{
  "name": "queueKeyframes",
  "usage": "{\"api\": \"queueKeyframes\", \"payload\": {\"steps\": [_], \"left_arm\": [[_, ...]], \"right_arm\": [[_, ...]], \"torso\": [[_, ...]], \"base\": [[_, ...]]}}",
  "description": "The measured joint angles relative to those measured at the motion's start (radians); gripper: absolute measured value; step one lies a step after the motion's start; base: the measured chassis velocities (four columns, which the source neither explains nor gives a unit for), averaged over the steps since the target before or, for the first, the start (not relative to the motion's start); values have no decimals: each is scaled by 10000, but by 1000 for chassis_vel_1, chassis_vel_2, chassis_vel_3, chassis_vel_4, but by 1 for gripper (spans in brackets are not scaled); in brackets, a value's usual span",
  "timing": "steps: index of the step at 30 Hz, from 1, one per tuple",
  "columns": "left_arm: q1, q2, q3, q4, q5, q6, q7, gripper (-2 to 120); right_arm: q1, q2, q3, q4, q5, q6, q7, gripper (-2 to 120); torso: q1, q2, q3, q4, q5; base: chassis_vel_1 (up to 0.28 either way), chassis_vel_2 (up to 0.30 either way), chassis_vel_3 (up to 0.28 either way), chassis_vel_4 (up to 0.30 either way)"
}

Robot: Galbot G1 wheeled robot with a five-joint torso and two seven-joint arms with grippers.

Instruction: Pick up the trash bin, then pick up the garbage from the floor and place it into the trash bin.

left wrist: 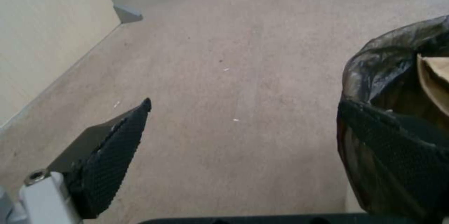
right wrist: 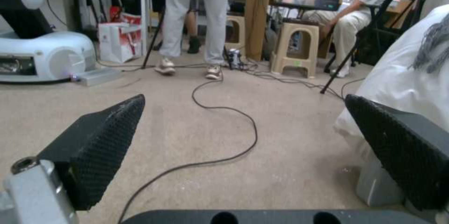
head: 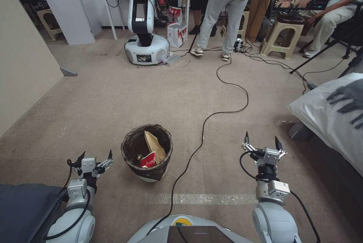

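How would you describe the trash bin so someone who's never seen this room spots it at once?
Start at the tan carpet right in front of the robot, between its left gripper and right gripper, both open. Nearer the left one stands the trash bin, a small round white bucket just left of the black cable. A dark bag folded over its rim, with a brown paper bag and a red packet inside, marks it out.

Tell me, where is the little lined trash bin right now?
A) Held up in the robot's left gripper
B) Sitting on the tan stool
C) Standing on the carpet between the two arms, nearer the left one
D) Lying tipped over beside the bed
C: the trash bin stands upright on the floor, beside the open left gripper and well apart from the open right gripper, with a brown paper bag inside.
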Motion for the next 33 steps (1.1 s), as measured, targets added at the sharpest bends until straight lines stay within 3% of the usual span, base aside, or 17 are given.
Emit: {"api": "queueKeyframes", "payload": {"steps": [33], "left_arm": [[-78,-4,4,47,95,-206,-49,100]], "right_arm": [[-17,-59,-13,29,2,165,-172,100]], "torso": [[1,0,1,1,1]], "base": [[0,0,0,0]]}}
